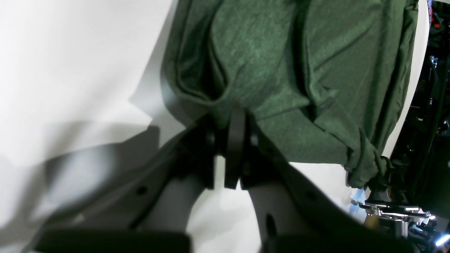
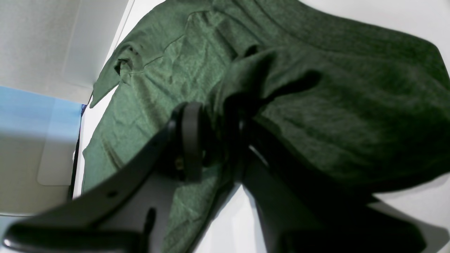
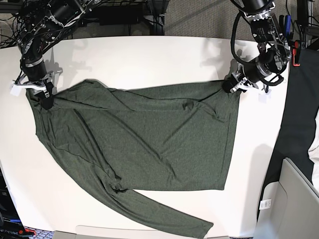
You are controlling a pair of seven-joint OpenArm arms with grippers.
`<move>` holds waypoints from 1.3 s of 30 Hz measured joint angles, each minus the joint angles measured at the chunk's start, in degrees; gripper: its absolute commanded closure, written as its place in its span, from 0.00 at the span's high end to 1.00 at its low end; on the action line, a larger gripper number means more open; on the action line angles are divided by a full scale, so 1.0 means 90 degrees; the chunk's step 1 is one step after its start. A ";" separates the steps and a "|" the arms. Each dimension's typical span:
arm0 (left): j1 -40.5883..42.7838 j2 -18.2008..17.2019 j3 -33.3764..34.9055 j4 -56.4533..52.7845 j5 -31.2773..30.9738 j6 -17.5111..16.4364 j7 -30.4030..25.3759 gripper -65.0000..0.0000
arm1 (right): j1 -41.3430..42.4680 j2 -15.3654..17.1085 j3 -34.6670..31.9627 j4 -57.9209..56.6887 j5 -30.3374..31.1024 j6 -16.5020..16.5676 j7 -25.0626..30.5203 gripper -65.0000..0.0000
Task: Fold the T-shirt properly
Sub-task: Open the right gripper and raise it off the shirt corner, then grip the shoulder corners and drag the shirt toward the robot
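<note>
Nearest you, one long sleeve of the T-shirt (image 3: pixel 144 149) trails diagonally to the front edge of the white table (image 3: pixel 149 59). The olive-green heathered body lies spread across the middle, creased, one side folded over. At the far corners, your left gripper (image 3: pixel 232 84) is clamped on bunched fabric; your right gripper (image 3: pixel 46 102) has its jaws narrowed around a fold of cloth.

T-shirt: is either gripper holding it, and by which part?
Both. Left gripper pinches a corner of the T-shirt; right gripper grips bunched fabric at the opposite corner.
</note>
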 measured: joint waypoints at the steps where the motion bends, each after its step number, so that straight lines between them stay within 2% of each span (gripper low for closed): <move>1: 0.0000 -0.0002 0.0000 0.0000 -0.0002 0.0000 0.0000 0.02 | 0.0000 0.0000 -0.0007 0.0002 -0.0005 0.0000 0.0000 0.17; 9: 0.0109 -0.0002 0.0000 0.0032 -0.0075 -0.0005 -0.0017 0.02 | -0.0036 0.0002 -0.0012 0.0024 0.0007 0.0019 -0.0007 0.20; 11: 0.0112 -0.0002 0.0000 0.0032 -0.0073 -0.0005 0.0000 0.02 | -0.0177 -0.0017 -0.0039 0.0204 0.0085 -0.0027 -0.0124 0.27; 14: 0.0107 0.0000 -0.0002 0.0032 -0.0070 -0.0005 -0.0005 0.02 | -0.0542 -0.0146 -0.0049 0.0736 0.0070 -0.0051 -0.0588 0.44; 16: 0.0109 -0.0002 -0.0007 0.0032 -0.0070 -0.0005 0.0000 0.02 | -0.0814 -0.0189 -0.0053 0.1030 0.0165 -0.0083 -0.0639 0.50; 22: 0.0109 -0.0002 -0.0005 0.0034 -0.0073 -0.0005 -0.0002 0.02 | -0.1370 -0.0155 -0.0034 0.1763 0.0483 -0.0080 -0.0670 0.50; 28: 0.0107 0.0000 -0.0005 0.0034 -0.0070 -0.0005 -0.0005 0.02 | -0.1836 -0.0160 0.0505 0.1792 0.0597 -0.0148 -0.0707 0.50; 34: 0.0107 -0.0002 0.0002 0.0034 -0.0070 -0.0005 -0.0005 0.02 | -0.1651 -0.0138 0.0884 0.1525 0.0699 -0.0126 -0.0697 0.50; 39: 0.0109 -0.0002 0.0007 0.0034 -0.0070 -0.0005 -0.0005 0.02 | -0.1209 0.0163 0.1076 0.0699 0.0789 -0.0075 -0.0573 0.50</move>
